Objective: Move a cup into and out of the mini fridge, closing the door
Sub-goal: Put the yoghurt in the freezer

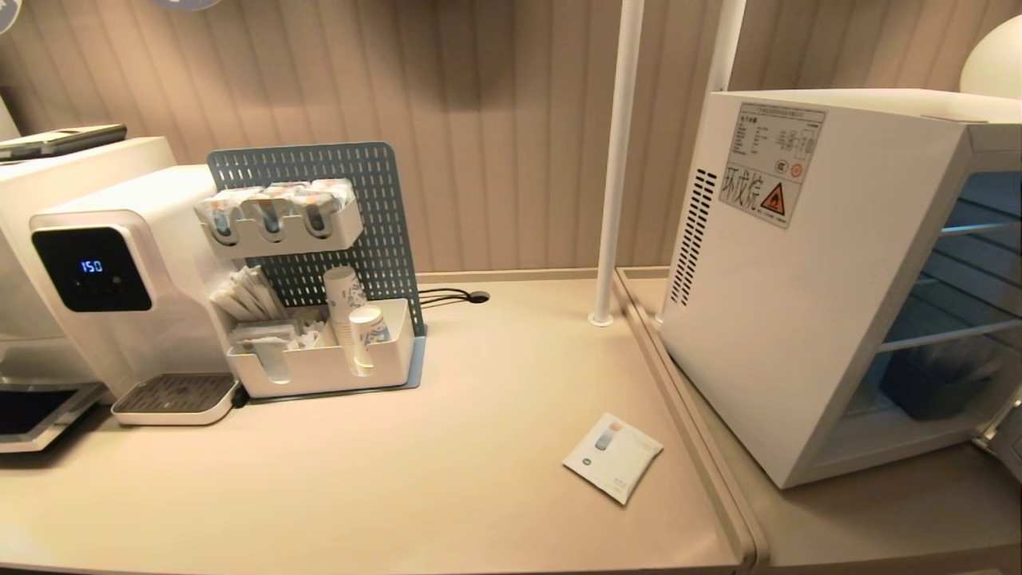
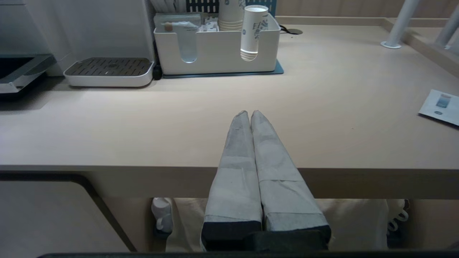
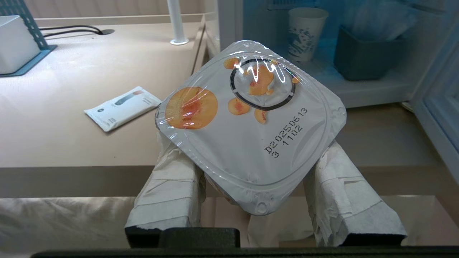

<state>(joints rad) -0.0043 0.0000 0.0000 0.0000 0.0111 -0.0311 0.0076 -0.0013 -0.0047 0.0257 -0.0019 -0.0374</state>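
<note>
At nine o'clock on the tabletop (image 1: pixel 479 447) stands a white water dispenser (image 1: pixel 120 287) with its drip tray (image 1: pixel 176 398), and just beside it a blue pegboard rack (image 1: pixel 351 208) holding sachets and a white bin (image 1: pixel 327 363) with paper cups (image 1: pixel 351 311). The left hand (image 2: pixel 250 114) hangs low at the near edge, at six o'clock, its taped fingers (image 2: pixel 236 168) pressed together on nothing. A flat white packet (image 1: pixel 613 457) lies alone toward four o'clock, near the seam with the next tabletop. A white pole (image 1: pixel 616 160) rises at one o'clock. The right hand (image 3: pixel 258 179) is also low at the front edge, pinching the cup (image 3: pixel 251 122) between its taped fingers (image 3: pixel 172 193), foil lid tilted toward the wrist camera. At three o'clock sits the fridge (image 1: pixel 798 303), warning sticker on its side, front open; inside are wire shelves (image 1: pixel 950 335), a dark tub (image 3: pixel 369 53) and another paper cup (image 3: pixel 304 32). The door (image 3: pixel 441 118) stands swung out at the far right.
</note>
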